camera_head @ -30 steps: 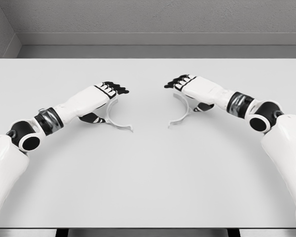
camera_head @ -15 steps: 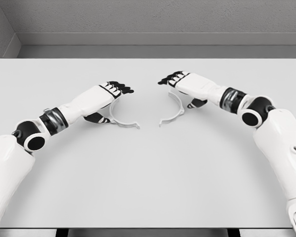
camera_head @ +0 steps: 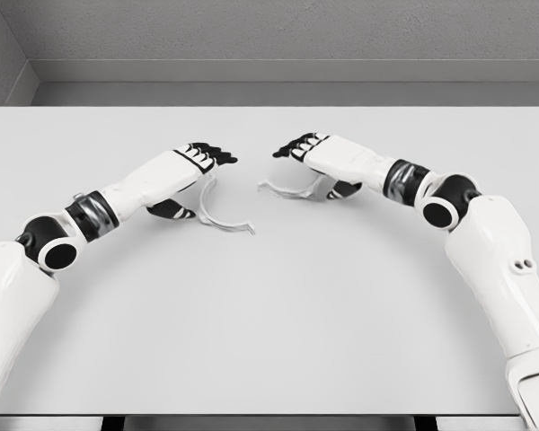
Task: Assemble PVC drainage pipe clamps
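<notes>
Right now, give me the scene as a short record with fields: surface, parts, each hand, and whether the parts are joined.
surface: white table
parts: two white curved clamp halves
left hand: holds the left clamp half, its free end pointing toward the table's middle
right hand: holds the right clamp half, its free end pointing toward the left hand
joined: no, a gap of bare table lies between the two halves
</notes>
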Motion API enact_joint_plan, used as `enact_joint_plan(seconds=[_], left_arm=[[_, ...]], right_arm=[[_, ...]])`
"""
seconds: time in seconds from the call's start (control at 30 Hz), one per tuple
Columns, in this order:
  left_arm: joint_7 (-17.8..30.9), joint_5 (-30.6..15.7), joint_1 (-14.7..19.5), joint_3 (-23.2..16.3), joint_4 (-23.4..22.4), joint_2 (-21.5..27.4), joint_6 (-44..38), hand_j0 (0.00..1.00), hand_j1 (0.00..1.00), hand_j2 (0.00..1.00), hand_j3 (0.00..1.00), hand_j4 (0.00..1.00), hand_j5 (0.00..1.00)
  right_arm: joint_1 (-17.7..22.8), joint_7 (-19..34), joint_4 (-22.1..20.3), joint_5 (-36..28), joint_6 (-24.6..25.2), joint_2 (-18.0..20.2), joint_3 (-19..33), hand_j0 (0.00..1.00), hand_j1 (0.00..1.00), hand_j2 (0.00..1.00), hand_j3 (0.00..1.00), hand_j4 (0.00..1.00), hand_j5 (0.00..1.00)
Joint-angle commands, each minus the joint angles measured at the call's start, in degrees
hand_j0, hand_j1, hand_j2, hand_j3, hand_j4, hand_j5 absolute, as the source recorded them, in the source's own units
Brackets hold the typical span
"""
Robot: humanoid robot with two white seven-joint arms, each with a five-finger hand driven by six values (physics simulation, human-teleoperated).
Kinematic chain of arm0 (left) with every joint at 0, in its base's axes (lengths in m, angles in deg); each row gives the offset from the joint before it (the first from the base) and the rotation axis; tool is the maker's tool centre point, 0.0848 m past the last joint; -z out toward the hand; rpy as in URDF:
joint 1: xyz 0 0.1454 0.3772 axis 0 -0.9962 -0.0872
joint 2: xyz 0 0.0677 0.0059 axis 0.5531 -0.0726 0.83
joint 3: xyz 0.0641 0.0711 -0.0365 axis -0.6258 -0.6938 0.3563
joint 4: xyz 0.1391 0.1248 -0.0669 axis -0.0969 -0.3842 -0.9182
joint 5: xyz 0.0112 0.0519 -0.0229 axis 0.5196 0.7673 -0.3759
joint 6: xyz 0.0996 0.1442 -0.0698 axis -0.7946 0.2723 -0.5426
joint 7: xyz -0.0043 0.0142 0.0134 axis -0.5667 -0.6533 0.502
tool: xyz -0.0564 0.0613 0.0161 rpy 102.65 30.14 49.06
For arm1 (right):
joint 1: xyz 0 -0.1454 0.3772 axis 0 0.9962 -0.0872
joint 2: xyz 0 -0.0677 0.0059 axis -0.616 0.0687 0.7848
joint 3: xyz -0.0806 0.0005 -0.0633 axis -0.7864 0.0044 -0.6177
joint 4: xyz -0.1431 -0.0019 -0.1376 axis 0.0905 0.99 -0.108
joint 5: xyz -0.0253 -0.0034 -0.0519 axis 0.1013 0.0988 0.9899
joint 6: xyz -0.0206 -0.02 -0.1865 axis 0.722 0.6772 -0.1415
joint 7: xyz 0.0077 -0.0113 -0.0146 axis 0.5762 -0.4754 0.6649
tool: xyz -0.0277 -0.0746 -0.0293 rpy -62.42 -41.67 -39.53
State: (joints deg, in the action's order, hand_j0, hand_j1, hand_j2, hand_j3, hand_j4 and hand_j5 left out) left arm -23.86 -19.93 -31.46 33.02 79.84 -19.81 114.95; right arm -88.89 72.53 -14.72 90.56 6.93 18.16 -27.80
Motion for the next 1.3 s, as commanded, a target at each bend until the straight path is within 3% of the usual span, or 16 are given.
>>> enact_joint_plan(seconds=[0.0,0.13,0.5,0.9,1.1,1.2,1.27], left_arm=[[-0.04,-0.43,0.00,0.05,-0.02,0.04,-0.07,1.00,1.00,1.00,1.00,1.00,1.00],[-0.04,-0.43,0.97,-0.39,-1.16,0.04,-0.07,1.00,1.00,1.00,1.00,1.00,1.00],[-0.30,-1.22,2.37,-0.21,-2.04,0.04,-0.07,1.00,1.00,1.00,1.00,1.00,1.00],[-0.48,-1.31,4.39,-0.39,-4.94,-0.32,-0.07,1.00,1.00,1.00,1.00,1.00,1.00],[-0.48,-1.22,4.48,-0.39,-5.11,-0.32,-0.07,1.00,1.00,1.00,1.00,1.00,1.00],[-0.48,-2.27,6.94,-0.04,-8.45,0.30,-0.07,1.00,1.00,1.00,1.00,1.00,1.00],[-0.48,-6.14,7.82,-0.30,-11.27,1.00,-0.07,1.00,1.00,1.00,1.00,1.00,1.00]], right_arm=[[-0.09,-0.03,0.04,-0.28,0.11,-0.05,0.08,1.00,1.00,1.00,1.00,1.00,1.00],[-1.84,-0.11,0.21,-0.28,0.11,0.12,0.17,1.00,1.00,1.00,1.00,1.00,1.00],[-9.14,-0.29,11.37,-0.20,0.11,-1.64,-0.97,1.00,1.00,1.00,1.00,1.00,1.00],[-12.13,-0.38,16.21,1.30,0.11,-4.62,-3.43,1.00,1.00,1.00,1.00,1.00,1.00],[-12.66,-0.55,16.30,1.56,1.00,-4.71,-4.22,1.00,1.00,1.00,1.00,1.00,1.00],[-14.41,-0.55,16.56,1.56,1.00,-4.71,-3.78,1.00,1.00,1.00,1.00,1.00,1.00],[-16.17,-0.55,18.58,1.56,1.00,-4.62,-3.70,1.00,1.00,1.00,1.00,1.00,1.00]])
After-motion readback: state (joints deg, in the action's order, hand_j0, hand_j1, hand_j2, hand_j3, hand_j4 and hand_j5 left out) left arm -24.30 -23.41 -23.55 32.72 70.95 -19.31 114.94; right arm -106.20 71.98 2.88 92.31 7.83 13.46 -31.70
